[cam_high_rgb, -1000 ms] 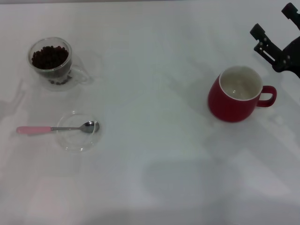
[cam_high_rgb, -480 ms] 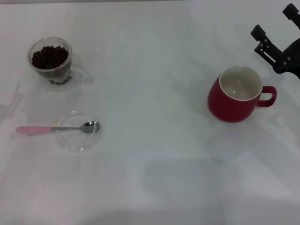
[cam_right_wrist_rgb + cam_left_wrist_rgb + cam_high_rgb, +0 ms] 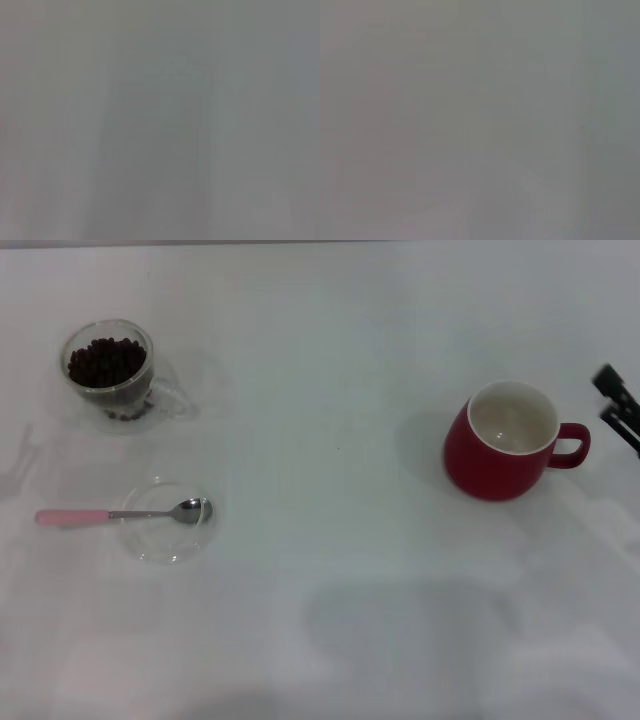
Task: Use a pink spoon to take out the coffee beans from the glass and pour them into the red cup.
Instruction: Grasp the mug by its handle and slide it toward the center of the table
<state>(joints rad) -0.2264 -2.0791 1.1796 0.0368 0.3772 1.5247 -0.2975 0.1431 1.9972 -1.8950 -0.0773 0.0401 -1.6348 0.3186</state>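
On the robot's left side of the white table (image 3: pixel 330 360), the pink spoon (image 3: pixel 120 514) lies flat with its silver bowl resting inside a shallow clear glass dish (image 3: pixel 167 521) and its pale pink handle reaching out over the dish's rim toward the table's left edge. Beyond the dish, farther from the robot, stands the glass (image 3: pixel 113 374), upright, its side handle turned toward the table's middle, with the coffee beans (image 3: pixel 105 361) heaped dark inside it nearly to the brim. Glass and dish are near each other but apart. Well across the table on the robot's right stands the red cup (image 3: pixel 505 442), upright, its cream-white inside showing no beans, its small loop handle pointing to the right. Just beyond that handle, at the right edge of the head view, only a dark sliver of the right gripper (image 3: pixel 619 407) shows, apart from the cup; whether its fingers are spread or closed cannot be told. No part of the left gripper appears in the head view, and both wrist views show only a flat grey blur with nothing to make out.
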